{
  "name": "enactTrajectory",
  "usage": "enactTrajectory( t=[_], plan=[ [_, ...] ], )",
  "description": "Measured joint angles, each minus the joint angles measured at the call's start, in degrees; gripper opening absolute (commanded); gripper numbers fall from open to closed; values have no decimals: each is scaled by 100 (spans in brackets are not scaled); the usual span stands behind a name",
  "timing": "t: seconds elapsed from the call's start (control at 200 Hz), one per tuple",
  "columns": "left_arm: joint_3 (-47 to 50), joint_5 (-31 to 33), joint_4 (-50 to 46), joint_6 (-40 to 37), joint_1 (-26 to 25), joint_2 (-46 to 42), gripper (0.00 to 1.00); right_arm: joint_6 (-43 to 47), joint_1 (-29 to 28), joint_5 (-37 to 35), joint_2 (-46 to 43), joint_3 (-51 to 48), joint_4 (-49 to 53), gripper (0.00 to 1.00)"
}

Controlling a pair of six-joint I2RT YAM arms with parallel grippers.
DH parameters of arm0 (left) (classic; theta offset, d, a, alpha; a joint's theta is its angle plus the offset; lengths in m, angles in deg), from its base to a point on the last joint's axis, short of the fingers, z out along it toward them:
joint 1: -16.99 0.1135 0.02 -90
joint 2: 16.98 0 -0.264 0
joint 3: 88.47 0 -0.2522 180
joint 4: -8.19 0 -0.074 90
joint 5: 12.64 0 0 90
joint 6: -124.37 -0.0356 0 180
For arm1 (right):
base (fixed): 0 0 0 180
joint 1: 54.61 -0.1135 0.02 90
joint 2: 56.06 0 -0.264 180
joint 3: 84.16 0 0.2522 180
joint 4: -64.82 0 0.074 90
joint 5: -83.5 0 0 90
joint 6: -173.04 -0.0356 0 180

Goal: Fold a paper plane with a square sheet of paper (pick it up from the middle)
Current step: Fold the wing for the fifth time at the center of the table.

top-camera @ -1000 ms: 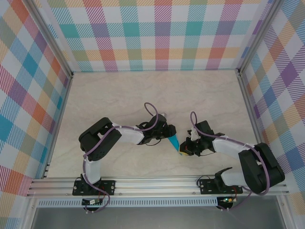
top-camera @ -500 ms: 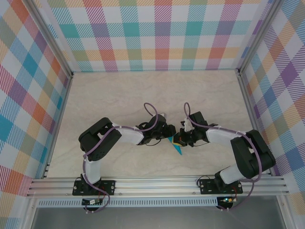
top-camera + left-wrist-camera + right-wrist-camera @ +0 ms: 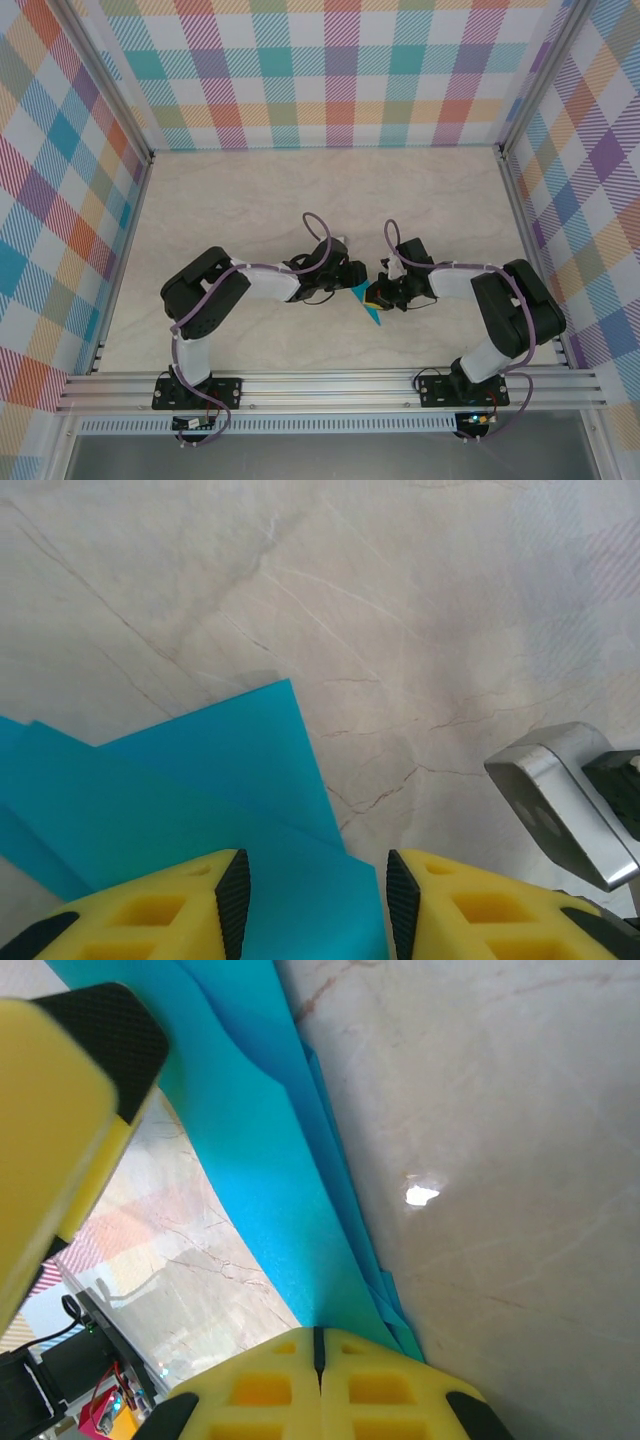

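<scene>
On the marble-patterned table [image 3: 250, 200], the left gripper's [image 3: 318, 880] yellow fingers stand apart, and the teal paper plane [image 3: 200, 770] runs into the gap between them. Just to their right, the right gripper's [image 3: 320, 1345] jaws are pressed together, pushing down on top of the folded plane.

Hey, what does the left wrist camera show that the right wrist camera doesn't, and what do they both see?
Left wrist view: the left gripper open over the thin teal-blue folded paper, with a silver metal block at the right edge. Right wrist view: the right gripper shut, its tips pressing on top of the paper, and a yellow finger with a black pad at upper left. Shared: the paper and the pale marble table.
</scene>
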State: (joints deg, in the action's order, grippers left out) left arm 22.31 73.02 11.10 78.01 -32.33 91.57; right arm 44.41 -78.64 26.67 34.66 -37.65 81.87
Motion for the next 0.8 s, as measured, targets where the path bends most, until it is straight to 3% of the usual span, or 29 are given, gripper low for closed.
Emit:
enactTrajectory(
  t=[0.335, 0.8],
  plan=[
    [133, -63, -44, -52, -11, -833, 41, -125, 2, 59, -4, -94, -240, 1],
    [321, -42, 466, 284, -118, -4, 38, -146, 4, 70, -7, -120, -291, 0]
  ],
)
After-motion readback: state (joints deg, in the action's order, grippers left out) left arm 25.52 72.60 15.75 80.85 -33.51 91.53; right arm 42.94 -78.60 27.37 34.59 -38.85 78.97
